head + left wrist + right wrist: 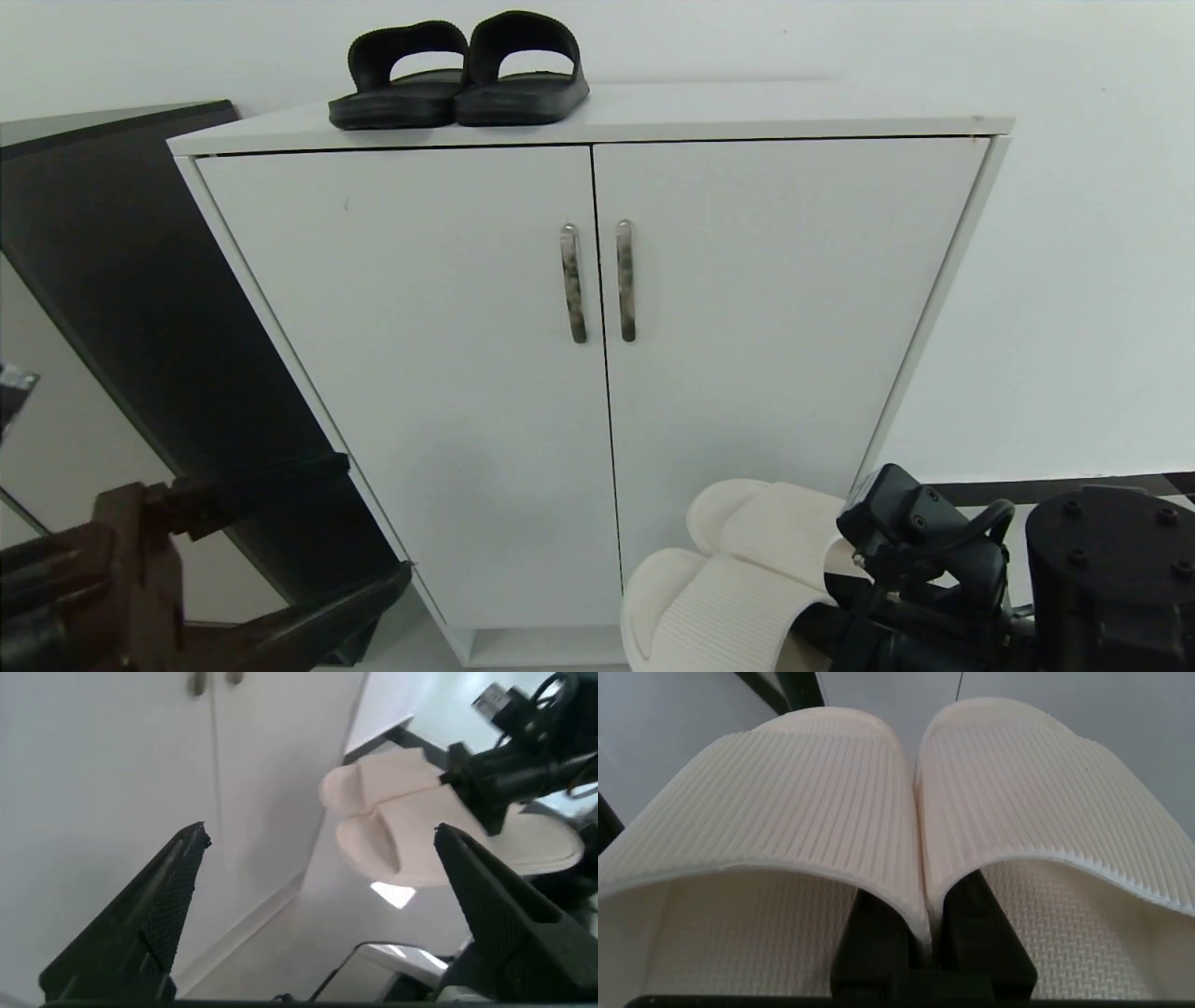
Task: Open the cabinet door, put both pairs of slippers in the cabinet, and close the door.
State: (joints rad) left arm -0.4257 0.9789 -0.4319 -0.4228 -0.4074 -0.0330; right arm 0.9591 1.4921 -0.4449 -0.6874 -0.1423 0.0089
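1. The white cabinet [420, 373] stands at the centre of the head view against a pale wall [1074, 280]. Both of its doors are shut, and they meet at a thin seam down the middle.
2. A dark panel [140, 280] leans just beside the cabinet's left side, at about nine o'clock.
3. The cream slippers [738, 579] sit at about five o'clock, low in front of the right door [766, 327]. They lie side by side, touching, with their toes toward the cabinet. We also see them in the left wrist view [420, 812] and close up in the right wrist view [915, 812].
4. The black slippers [457, 79] rest on the cabinet top at about eleven o'clock, above the left door [401, 373]. The pair is touching, heels facing us.
5. The right gripper [929, 938] is clamped on the cream slippers. One finger sits inside each slipper, pinching the two inner strap walls together. In the head view it [868, 560] is at about four o'clock.
6. The left gripper [327, 868] has its fingers spread wide with nothing between them. In the head view it [373, 518] is at about eight o'clock, near the cabinet's lower left corner and apart from it.
7. Two metal handles [573, 282] stand upright on either side of the seam, at mid height.
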